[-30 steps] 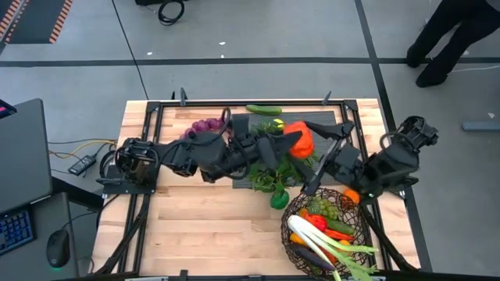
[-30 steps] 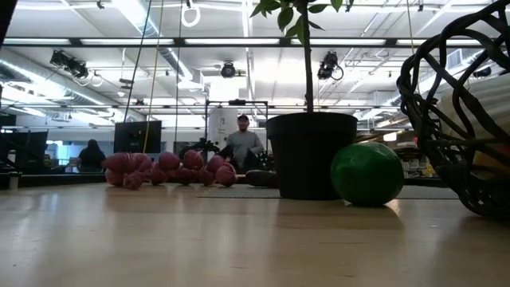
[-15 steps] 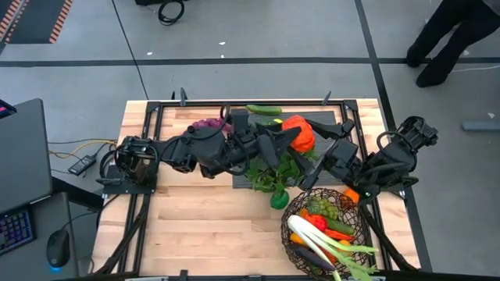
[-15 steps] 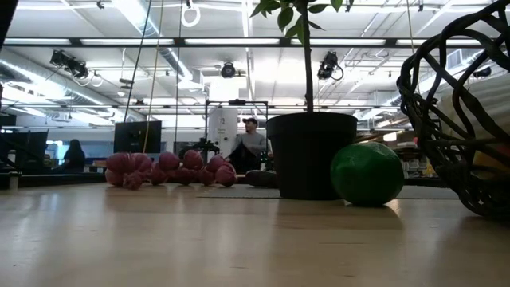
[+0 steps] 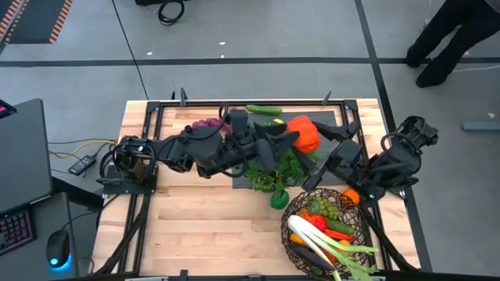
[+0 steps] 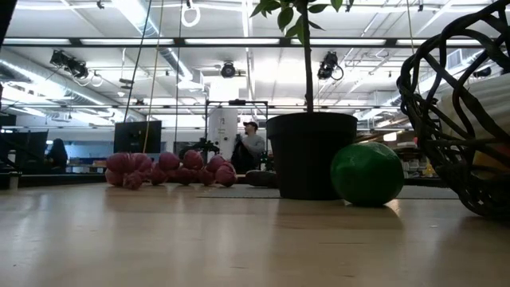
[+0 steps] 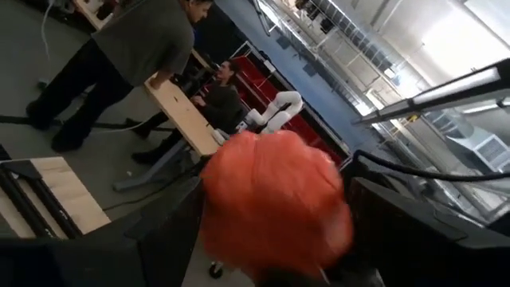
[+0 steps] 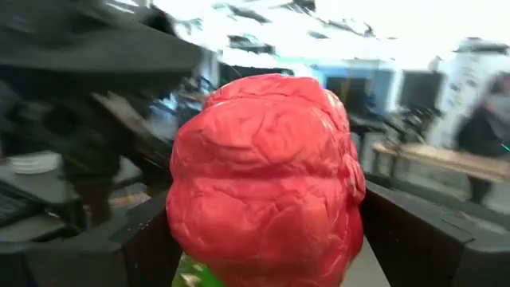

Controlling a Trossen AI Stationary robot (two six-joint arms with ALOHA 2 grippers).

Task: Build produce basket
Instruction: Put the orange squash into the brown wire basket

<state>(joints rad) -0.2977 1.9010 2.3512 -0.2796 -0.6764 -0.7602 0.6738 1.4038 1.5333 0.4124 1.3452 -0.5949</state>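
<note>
Handover step: left gripper and right gripper both clamp the orange pepper; next, left lets go, right carries it to the basket.

A wrinkled orange-red rounded vegetable fills the middle of the left wrist view, sitting between the 2 dark fingers of the left end effector, which stand wide on either side of it. Beyond it, a person in a grey top stands beside a long pale wooden bench, where a second person in dark clothes sits. A white robot arm shows behind them.
</note>
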